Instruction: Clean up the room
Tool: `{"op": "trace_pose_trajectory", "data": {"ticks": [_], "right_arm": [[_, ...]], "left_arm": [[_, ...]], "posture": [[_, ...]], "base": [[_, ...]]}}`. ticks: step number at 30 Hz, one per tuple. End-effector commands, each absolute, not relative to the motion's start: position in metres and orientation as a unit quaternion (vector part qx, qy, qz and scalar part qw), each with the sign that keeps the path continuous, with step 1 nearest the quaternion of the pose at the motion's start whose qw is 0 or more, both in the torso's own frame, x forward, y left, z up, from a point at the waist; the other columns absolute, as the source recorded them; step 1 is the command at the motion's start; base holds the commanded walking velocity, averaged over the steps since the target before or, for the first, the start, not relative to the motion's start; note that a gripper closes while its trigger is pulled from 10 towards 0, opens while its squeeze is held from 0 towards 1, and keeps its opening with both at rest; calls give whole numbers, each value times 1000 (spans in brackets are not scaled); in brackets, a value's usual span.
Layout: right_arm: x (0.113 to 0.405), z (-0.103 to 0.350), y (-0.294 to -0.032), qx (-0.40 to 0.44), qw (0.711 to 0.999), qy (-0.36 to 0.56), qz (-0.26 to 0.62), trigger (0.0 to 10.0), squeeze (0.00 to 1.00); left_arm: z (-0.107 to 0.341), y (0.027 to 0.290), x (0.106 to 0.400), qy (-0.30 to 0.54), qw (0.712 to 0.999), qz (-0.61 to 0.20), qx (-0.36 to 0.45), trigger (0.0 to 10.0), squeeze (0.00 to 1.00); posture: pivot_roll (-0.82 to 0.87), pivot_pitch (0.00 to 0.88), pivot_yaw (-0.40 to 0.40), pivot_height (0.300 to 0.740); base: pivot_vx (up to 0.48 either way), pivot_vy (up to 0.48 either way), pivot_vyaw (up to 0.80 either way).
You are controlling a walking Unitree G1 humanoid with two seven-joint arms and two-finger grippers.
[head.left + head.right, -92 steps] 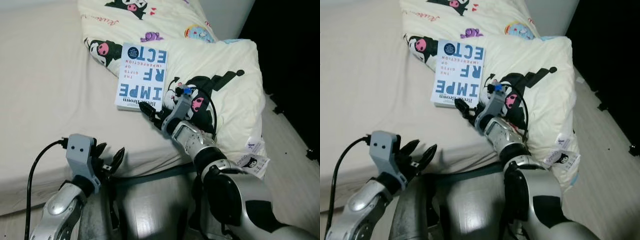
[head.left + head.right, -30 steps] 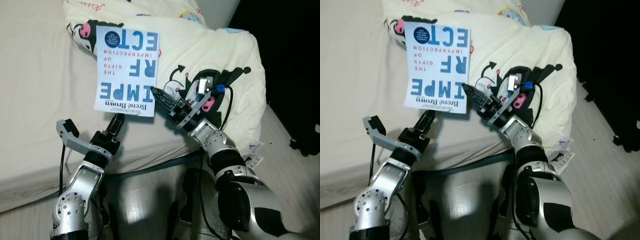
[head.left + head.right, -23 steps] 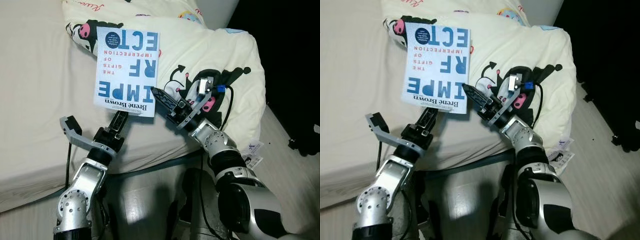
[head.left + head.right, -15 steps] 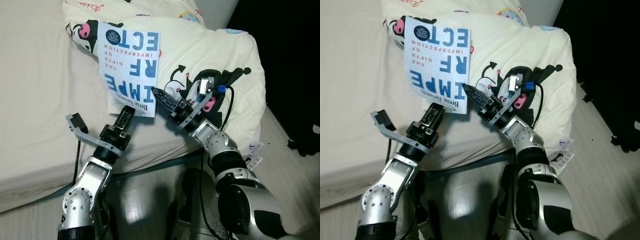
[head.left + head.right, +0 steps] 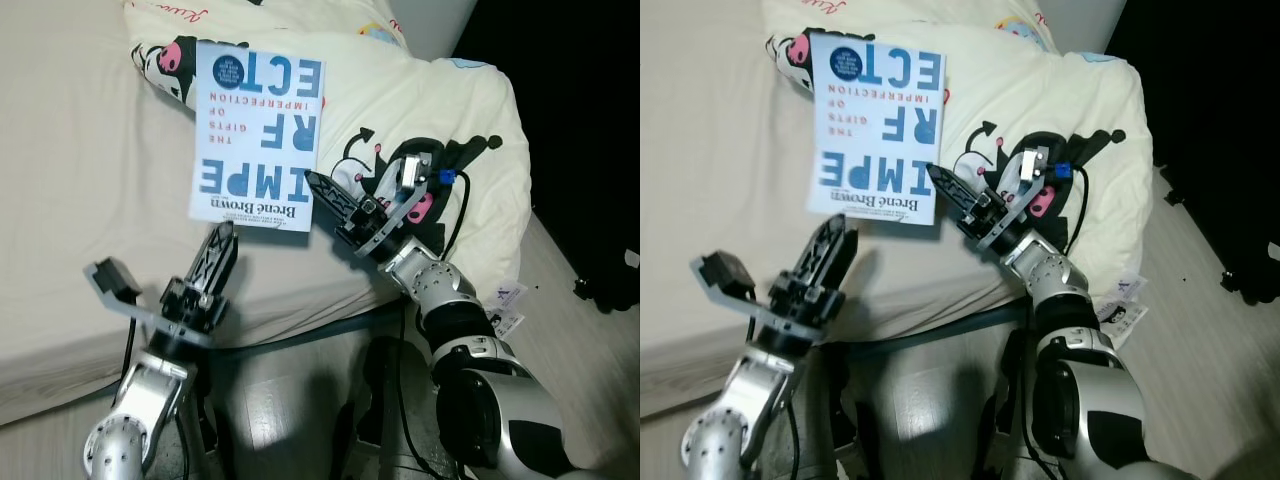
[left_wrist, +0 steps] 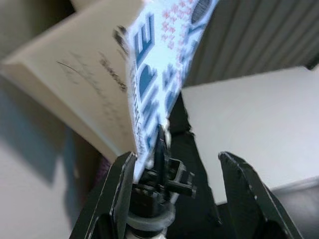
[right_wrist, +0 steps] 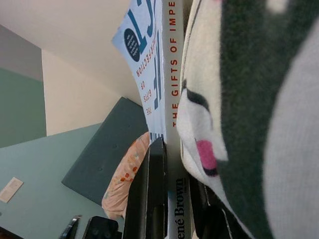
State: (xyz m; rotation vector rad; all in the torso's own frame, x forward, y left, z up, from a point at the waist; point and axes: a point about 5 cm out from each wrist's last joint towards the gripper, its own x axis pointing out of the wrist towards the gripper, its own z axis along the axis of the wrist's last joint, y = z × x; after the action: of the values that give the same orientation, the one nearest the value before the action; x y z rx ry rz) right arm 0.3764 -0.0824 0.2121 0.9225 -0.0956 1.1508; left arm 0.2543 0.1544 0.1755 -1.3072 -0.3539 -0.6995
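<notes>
One book (image 5: 258, 135), a light blue paperback with large blue letters on its cover, was counted. One cream pillow (image 5: 440, 120) printed with cartoon figures was seen, and one bed (image 5: 80, 200) covered in a plain beige sheet. Two grippers were counted, the left gripper (image 5: 215, 262) and the right gripper (image 5: 335, 203), each made up of two long black fingers, so four fingers in all. Two silver arms were seen behind them. One black cable (image 5: 452, 205) was counted at the right wrist. One cluster of white tags (image 5: 505, 305) was noted at the pillow's lower corner; how many tags it held could not be told.
</notes>
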Motion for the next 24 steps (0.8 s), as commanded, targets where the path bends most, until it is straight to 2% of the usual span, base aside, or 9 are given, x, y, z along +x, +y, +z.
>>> {"op": "trace_pose_trajectory", "data": {"ticks": [1,5,6,11,14,15,16,19,24], "right_arm": [[371,218,-67,425,707,-47,563,0,0],[371,218,-66,423,707,-46,565,0,0],[370,218,-65,422,706,-44,568,0,0],[369,218,-64,419,703,-42,573,0,0],[368,219,-64,418,699,-43,578,0,0],[368,219,-64,418,699,-43,578,0,0],[368,220,-64,418,698,-45,580,0,0],[369,223,-65,417,696,-49,583,0,0],[368,226,-64,416,691,-52,589,0,0]], "left_arm": [[178,146,247,-168,698,-340,-607,10000,0],[180,141,244,-162,694,-365,-599,10000,0],[178,137,246,-151,707,-361,-589,10000,0],[175,129,250,-134,728,-351,-573,10000,0],[167,104,259,-91,773,-322,-539,10000,0],[167,104,259,-91,773,-322,-539,10000,0],[161,98,263,-73,793,-296,-528,10000,0],[149,87,267,-43,809,-254,-528,10000,0],[141,72,269,-23,802,-229,-552,10000,0]], "posture": [[110,368,-75,520],[110,366,-77,520],[110,366,-77,520],[110,361,-78,520],[109,354,-76,520],[109,354,-76,520],[109,354,-76,520],[105,358,-75,520],[99,364,-76,520]], "base": [[0,0,0],[0,0,0],[0,0,0],[0,0,0],[0,0,0],[0,0,0],[0,0,0],[0,0,0],[0,0,0]]}}
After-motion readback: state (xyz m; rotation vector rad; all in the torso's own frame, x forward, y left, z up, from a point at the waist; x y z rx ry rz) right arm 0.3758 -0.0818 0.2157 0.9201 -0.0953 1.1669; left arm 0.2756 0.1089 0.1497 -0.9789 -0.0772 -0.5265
